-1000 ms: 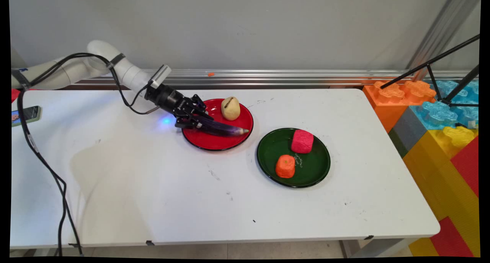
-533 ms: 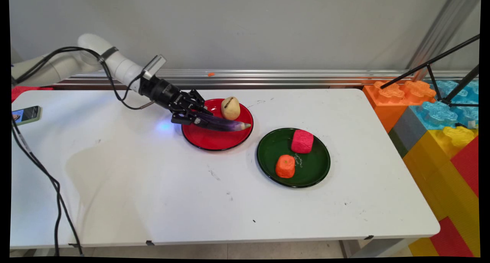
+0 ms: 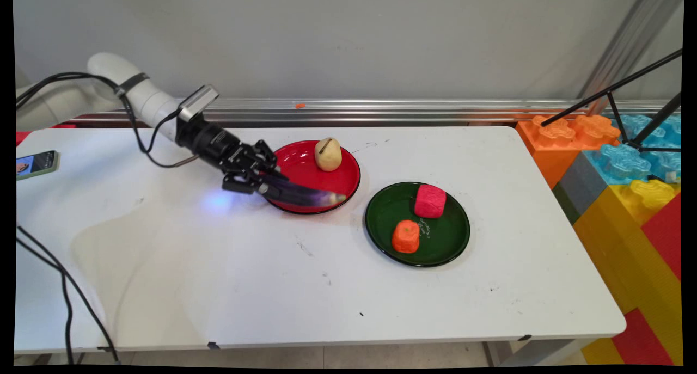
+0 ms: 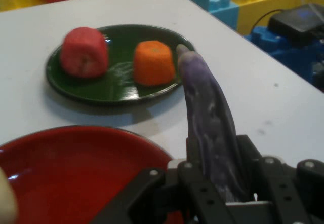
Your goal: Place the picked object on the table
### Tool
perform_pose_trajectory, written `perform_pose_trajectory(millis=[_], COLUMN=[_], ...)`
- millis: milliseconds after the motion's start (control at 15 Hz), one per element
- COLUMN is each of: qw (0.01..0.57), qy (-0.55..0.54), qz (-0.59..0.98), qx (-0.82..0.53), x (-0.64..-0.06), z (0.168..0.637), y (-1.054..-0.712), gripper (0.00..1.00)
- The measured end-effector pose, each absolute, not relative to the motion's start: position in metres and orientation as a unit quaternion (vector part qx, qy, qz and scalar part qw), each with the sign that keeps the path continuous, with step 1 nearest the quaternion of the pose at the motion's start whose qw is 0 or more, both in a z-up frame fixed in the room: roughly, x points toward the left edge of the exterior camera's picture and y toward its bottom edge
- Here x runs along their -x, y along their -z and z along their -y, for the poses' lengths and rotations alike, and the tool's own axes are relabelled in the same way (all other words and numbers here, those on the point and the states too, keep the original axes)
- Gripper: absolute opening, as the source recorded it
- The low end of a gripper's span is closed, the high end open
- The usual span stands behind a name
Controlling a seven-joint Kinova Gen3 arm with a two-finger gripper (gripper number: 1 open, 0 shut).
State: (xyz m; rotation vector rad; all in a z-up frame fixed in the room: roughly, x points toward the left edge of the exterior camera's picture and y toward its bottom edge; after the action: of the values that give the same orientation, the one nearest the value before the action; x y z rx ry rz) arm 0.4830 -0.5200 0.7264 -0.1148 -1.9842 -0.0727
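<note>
Main view: gripper (image 3: 265, 184) pinches a purple eggplant (image 3: 305, 194) by its blunt end, held over the near-left rim of the red plate (image 3: 305, 170). Potato (image 3: 328, 154) sits at the plate's 12 o'clock. Green plate (image 3: 381, 221) lies at 4 o'clock from the red one and holds a pink block (image 3: 429, 201) and an orange block (image 3: 406, 236).

Hand view: fingers (image 4: 195, 155) clamped on the eggplant (image 4: 210, 117), its tip at 12 o'clock toward the green plate (image 4: 111, 89). Red plate (image 4: 76, 173) at 8 o'clock.

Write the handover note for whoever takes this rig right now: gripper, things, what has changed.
Gripper: shut on the purple eggplant, held clear above the red plate, near its front edge; a second ago it lay low on that plate.
Red plate: the potato sits at its far side.
Green plate: to the right, holds the pink block and the orange block.
A phone lies at the table's left edge.
</note>
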Motion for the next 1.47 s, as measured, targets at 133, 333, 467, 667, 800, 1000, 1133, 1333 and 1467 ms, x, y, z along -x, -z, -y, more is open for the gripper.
perform_pose_trajectory(millis=[133, 333, 467, 667, 800, 1000, 1133, 1333, 1467], qw=[0.543, 0.540, 0.537, 0.533, 0.530, 0.524, 0.520, 0.517, 0.517], qy=[0.042, 0.054, 0.060, 0.064, 0.064, 0.064, 0.065, 0.065, 0.063], qz=[0.837, 0.838, 0.839, 0.842, 0.844, 0.848, 0.850, 0.852, 0.852], qx=[0.051, 0.053, 0.053, 0.053, 0.052, 0.052, 0.052, 0.053, 0.054], x=[-0.484, -0.484, -0.483, -0.481, -0.480, -0.481, -0.483, -0.486, -0.487], z=[0.506, 0.489, 0.481, 0.475, 0.474, 0.474, 0.473, 0.472, 0.471], y=[-0.723, -0.716, -0.710, -0.699, -0.693, -0.682, -0.675, -0.668, -0.665], gripper=[0.00, 0.00, 0.00, 0.00, 0.00, 0.00, 0.00, 0.00, 1.00])
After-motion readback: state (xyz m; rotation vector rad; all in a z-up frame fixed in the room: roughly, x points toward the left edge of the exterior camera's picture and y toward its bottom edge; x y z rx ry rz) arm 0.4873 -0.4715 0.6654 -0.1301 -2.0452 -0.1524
